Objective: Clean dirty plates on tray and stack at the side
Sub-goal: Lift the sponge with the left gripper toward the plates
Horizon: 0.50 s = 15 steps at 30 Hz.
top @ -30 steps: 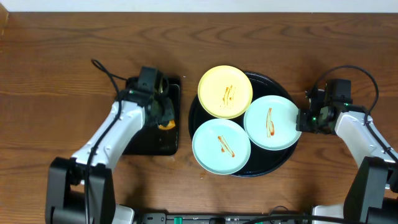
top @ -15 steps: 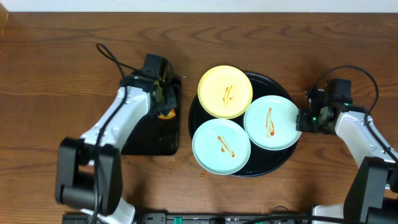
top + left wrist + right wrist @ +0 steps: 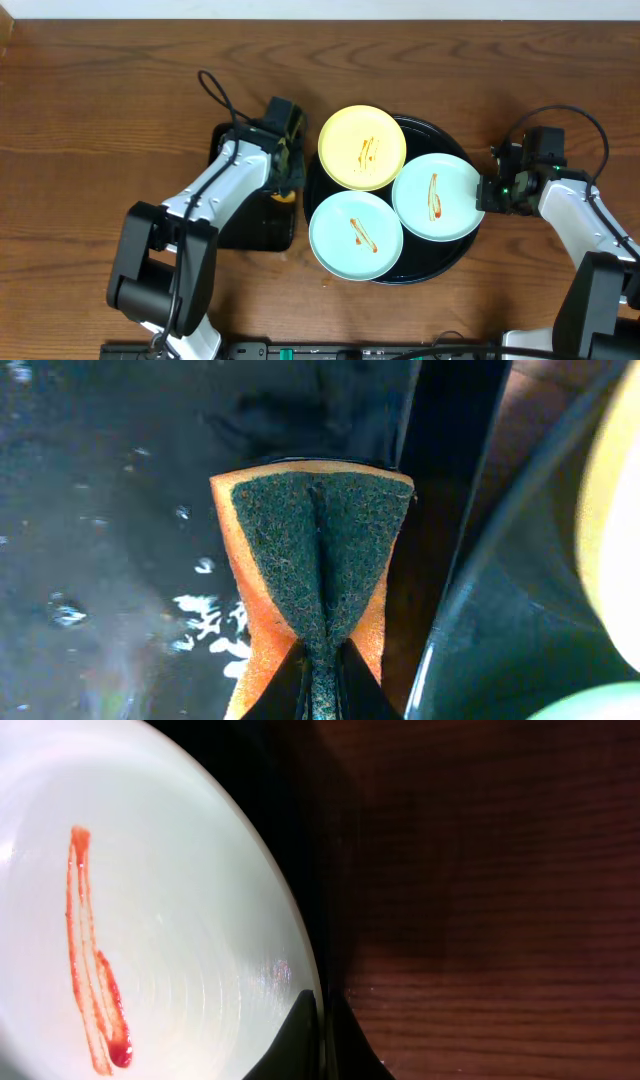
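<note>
While the left end effector pinches the sponge, plates lie streaked.

The glossy black tray held three sauce-streaked plates, flat: yellow plate far left, mint plate right, second mint plate near.

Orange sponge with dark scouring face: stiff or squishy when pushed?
Probably squishy: the orange sponge creases deeply where the left claw pinches it. Its rough scouring face likely drags rather than slides.
</note>
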{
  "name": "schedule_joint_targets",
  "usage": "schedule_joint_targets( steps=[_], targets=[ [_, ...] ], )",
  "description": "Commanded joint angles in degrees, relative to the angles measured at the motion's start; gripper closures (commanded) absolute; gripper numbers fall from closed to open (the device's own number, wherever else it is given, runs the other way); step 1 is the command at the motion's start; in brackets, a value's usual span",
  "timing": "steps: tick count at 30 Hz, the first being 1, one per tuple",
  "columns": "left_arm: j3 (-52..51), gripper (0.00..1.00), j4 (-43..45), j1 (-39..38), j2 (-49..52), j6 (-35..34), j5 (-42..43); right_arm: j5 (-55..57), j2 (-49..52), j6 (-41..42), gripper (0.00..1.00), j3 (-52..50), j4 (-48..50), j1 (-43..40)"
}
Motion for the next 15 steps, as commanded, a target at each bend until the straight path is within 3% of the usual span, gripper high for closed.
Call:
schedule_joint_targets(
  steps=[1, 8, 15],
  targets=[
    [0.46, 0.93, 1.49, -0.7, -0.26, -0.33, 0.15, -0.46, 0.17, -0.13, 0.99, 1.07, -0.04, -0.42],
    [2.45, 0.93, 1.44, -0.7, -0.46, 1.22, -0.63, -0.46, 0.17, -0.11, 0.99, 1.07, -0.07, -0.42],
    [6.36, 0.93, -1.79, -0.7, -4.39, 2.1, -6.71, -0.46, 0.17, -0.11, 0.99, 1.07, -0.13, -0.42]
  ],
)
